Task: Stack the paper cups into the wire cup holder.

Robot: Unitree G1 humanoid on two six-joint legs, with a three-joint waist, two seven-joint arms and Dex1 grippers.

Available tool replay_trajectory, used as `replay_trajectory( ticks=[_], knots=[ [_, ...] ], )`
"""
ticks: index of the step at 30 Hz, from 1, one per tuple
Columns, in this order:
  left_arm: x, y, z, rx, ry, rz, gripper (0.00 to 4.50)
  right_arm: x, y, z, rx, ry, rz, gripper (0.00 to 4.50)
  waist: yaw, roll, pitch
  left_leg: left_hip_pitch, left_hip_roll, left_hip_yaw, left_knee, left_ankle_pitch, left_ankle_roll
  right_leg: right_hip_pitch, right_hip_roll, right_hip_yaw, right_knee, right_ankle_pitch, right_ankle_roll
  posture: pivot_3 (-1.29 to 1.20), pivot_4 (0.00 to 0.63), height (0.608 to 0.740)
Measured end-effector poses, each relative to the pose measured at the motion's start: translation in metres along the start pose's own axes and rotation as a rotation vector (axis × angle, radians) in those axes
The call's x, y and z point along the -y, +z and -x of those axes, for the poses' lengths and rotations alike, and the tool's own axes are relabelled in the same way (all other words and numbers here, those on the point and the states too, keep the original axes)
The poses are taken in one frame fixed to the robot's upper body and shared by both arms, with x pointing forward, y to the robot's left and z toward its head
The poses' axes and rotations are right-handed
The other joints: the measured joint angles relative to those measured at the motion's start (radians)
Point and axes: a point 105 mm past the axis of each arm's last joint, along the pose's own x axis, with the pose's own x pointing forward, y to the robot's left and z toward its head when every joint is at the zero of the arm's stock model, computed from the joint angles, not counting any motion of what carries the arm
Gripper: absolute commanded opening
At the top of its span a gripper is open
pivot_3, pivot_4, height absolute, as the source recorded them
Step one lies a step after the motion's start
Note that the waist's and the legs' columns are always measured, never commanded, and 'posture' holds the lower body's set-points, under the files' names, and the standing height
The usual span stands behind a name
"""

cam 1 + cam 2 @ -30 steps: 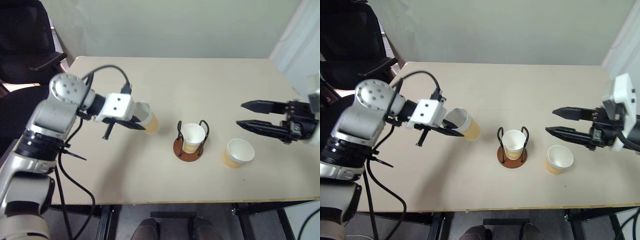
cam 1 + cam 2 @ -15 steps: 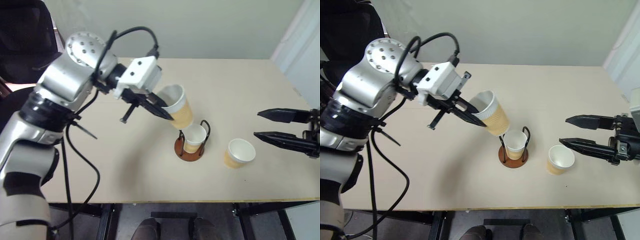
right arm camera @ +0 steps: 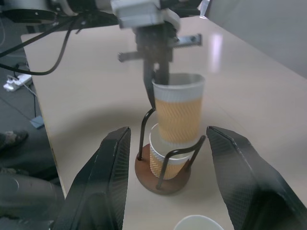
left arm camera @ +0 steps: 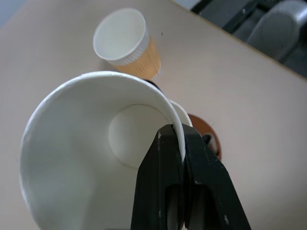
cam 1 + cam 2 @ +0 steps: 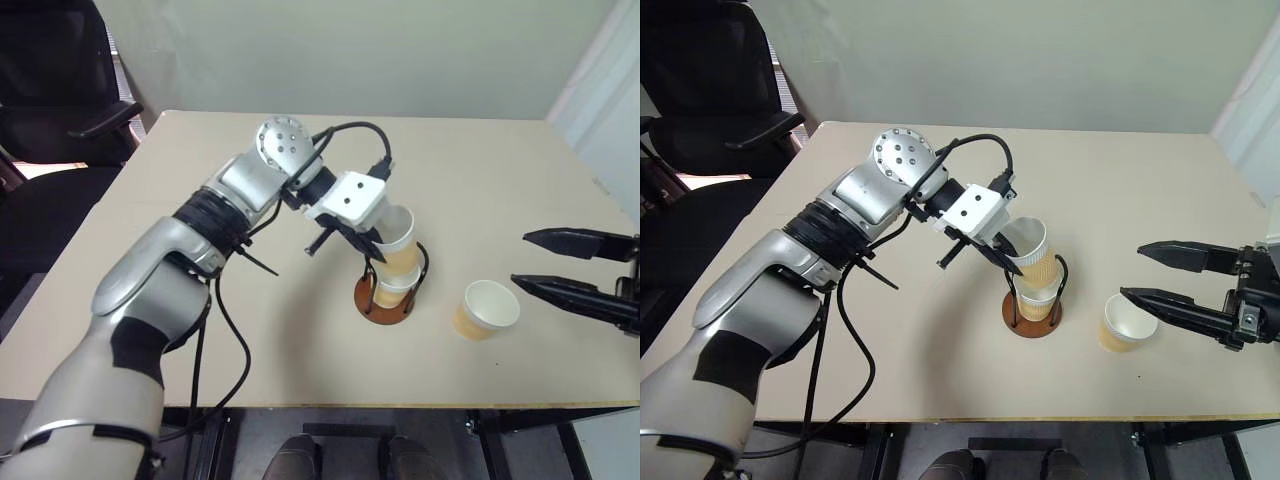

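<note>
My left gripper (image 5: 374,238) is shut on the rim of a tan paper cup (image 5: 398,245), one finger inside and one outside. That cup stands nearly upright, its bottom set into a second paper cup (image 3: 160,160) that sits in the wire cup holder (image 3: 148,178) between the black loops. In the left wrist view the fingers (image 4: 165,182) pinch the white rim. A third paper cup (image 5: 485,308) stands upright on the table to the right of the holder. My right gripper (image 5: 1132,270) hovers open just right of that cup, holding nothing.
The beige table (image 5: 250,360) has its front edge close below the holder. A black office chair (image 5: 60,90) stands off the table's left back corner. A black cable (image 5: 345,130) loops over my left wrist.
My left arm carried its cup rightward and down from the table's left-middle onto the cup in the holder, turning it upright. My right gripper drew back a little to the right, still open.
</note>
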Motion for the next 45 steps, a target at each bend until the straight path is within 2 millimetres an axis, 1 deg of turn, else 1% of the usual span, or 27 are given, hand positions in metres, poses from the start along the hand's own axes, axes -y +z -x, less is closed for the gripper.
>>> replay_trajectory(
  ticks=[1,4,10,13,15,18,20,23,24,27,29,31,35,39,45],
  knots=[
    [0.001,-0.002,-0.001,-0.013,-0.005,-0.015,0.01,0.000,0.000,0.000,-0.002,0.001,-0.003,2.60,0.000,0.000,0.000,0.000,0.000,0.000,0.000,0.000,0.000,0.000,0.000,0.000,0.000,0.000,0.000,0.00,0.150,0.740],
    [0.001,-0.003,-0.006,-0.026,-0.021,-0.041,0.61,0.000,0.001,0.000,-0.014,-0.001,0.003,2.60,0.001,0.000,0.000,0.000,0.000,0.000,0.000,0.000,0.000,0.000,0.000,0.000,0.000,0.000,0.001,0.00,0.150,0.740],
    [-0.002,0.003,-0.008,-0.007,-0.018,-0.054,2.64,0.001,0.000,0.000,-0.033,0.002,-0.005,2.60,0.003,0.000,0.000,0.000,-0.001,0.000,0.000,0.000,0.000,0.000,0.000,0.000,0.000,0.000,0.002,0.00,0.150,0.740],
    [-0.011,0.015,-0.005,0.050,0.026,-0.058,3.77,0.002,-0.002,0.000,-0.055,-0.003,-0.013,2.60,0.004,0.000,0.000,-0.001,-0.001,0.000,0.001,0.000,0.000,0.000,0.000,0.000,0.000,0.000,0.002,0.00,0.150,0.740],
    [-0.019,0.026,0.001,0.087,0.062,-0.074,4.48,0.004,-0.008,0.000,-0.096,-0.018,-0.017,2.60,0.004,0.000,0.000,0.000,-0.001,0.001,0.001,0.000,0.000,0.000,0.000,0.001,0.000,-0.001,0.003,0.00,0.150,0.740],
    [-0.026,0.039,0.012,0.140,0.118,-0.071,4.48,0.008,-0.028,-0.003,-0.204,-0.049,-0.030,2.60,0.004,0.000,0.000,0.000,-0.001,0.001,0.000,0.000,0.000,0.000,0.000,0.001,0.001,-0.001,0.003,0.00,0.150,0.740],
    [-0.028,0.042,0.022,0.161,0.150,-0.045,4.48,0.006,-0.042,-0.006,-0.274,-0.044,-0.041,2.60,0.004,0.000,0.000,0.001,-0.001,0.001,0.000,0.000,0.000,0.000,0.000,0.001,0.001,-0.001,0.003,0.00,0.150,0.740],
    [-0.026,0.039,0.040,0.148,0.204,-0.010,4.48,0.000,-0.064,-0.012,-0.368,-0.022,-0.056,2.60,0.003,0.001,-0.001,0.001,-0.001,0.001,0.001,0.000,0.000,0.000,0.000,0.001,0.001,-0.001,0.003,0.00,0.150,0.740],
    [-0.022,0.034,0.047,0.128,0.220,0.009,4.48,-0.001,-0.072,-0.014,-0.409,-0.014,-0.050,2.60,0.003,0.002,-0.001,0.002,-0.001,0.001,0.000,0.000,0.000,0.000,0.000,0.001,0.001,-0.001,0.003,0.00,0.150,0.740],
    [-0.004,0.008,0.060,0.063,0.245,0.100,4.50,0.000,-0.090,-0.017,-0.480,-0.011,-0.043,3.16,0.001,0.003,-0.002,0.002,0.000,0.001,0.001,0.000,0.000,0.001,0.000,0.001,0.002,-0.001,0.003,0.00,0.150,0.740],
    [0.008,-0.007,0.063,0.025,0.251,0.158,4.50,0.005,-0.097,-0.017,-0.507,-0.020,-0.027,3.82,0.001,0.002,-0.001,0.002,-0.001,0.001,0.002,0.000,0.001,0.001,0.000,0.001,0.002,0.000,0.004,0.00,0.150,0.740],
    [0.016,-0.014,0.067,0.004,0.259,0.194,4.50,0.008,-0.099,-0.019,-0.510,-0.019,-0.001,4.47,0.003,0.002,-0.001,0.002,-0.001,0.000,0.002,0.000,0.001,0.001,0.000,0.001,0.001,0.000,0.004,0.00,0.150,0.740],
    [0.032,-0.023,0.076,-0.002,0.299,0.257,4.50,0.014,-0.109,-0.028,-0.534,0.003,0.049,4.47,0.002,0.003,-0.002,0.002,-0.001,0.000,0.002,0.000,0.001,0.002,0.000,0.001,0.001,0.000,0.004,0.00,0.150,0.740],
    [0.048,-0.033,0.074,-0.012,0.310,0.326,4.50,0.014,-0.119,-0.036,-0.557,0.048,0.069,4.47,0.003,0.003,-0.002,0.002,-0.001,0.000,0.002,0.001,0.001,0.002,0.000,0.001,0.001,0.000,0.004,0.00,0.150,0.740],
    [0.049,-0.029,0.078,-0.018,0.352,0.332,4.50,0.012,-0.132,-0.043,-0.599,0.099,0.094,4.47,0.001,0.002,-0.002,0.003,-0.001,0.001,0.002,0.001,0.001,0.002,-0.001,0.001,0.001,0.000,0.004,0.00,0.150,0.740]
  ],
)
